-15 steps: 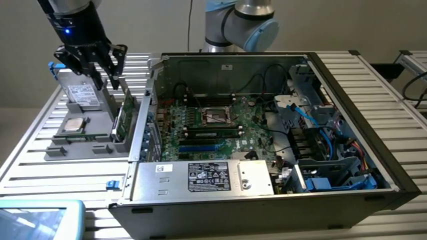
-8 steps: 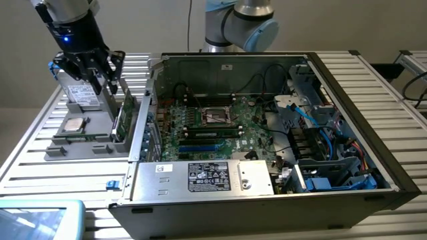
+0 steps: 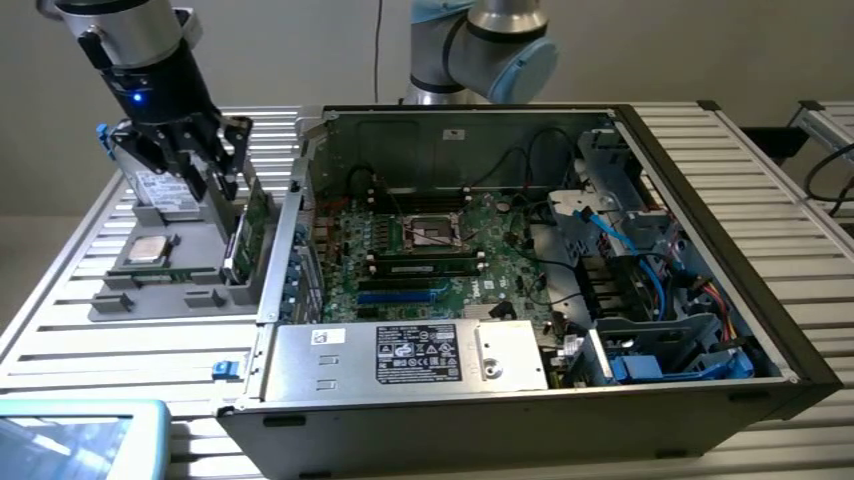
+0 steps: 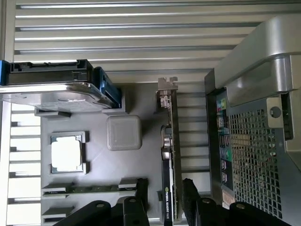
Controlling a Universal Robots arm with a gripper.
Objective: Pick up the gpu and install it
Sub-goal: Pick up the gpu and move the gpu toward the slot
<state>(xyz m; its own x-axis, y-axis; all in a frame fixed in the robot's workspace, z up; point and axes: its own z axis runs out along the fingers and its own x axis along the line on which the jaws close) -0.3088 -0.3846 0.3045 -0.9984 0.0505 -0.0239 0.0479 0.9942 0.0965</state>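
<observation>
Wrist view: I see the gripper [image 4: 163,187] part open, holding nothing, above the gpu [image 4: 168,141] standing on edge in the grey tray [image 4: 141,165]. The fingers hide one end, and the computer case [image 4: 249,155] wall is just beside it.

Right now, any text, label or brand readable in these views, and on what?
Nothing can be read.
gpu edge: white lettering, too blurred.
power supply label: print too small.
hard drive label: too small.
</observation>
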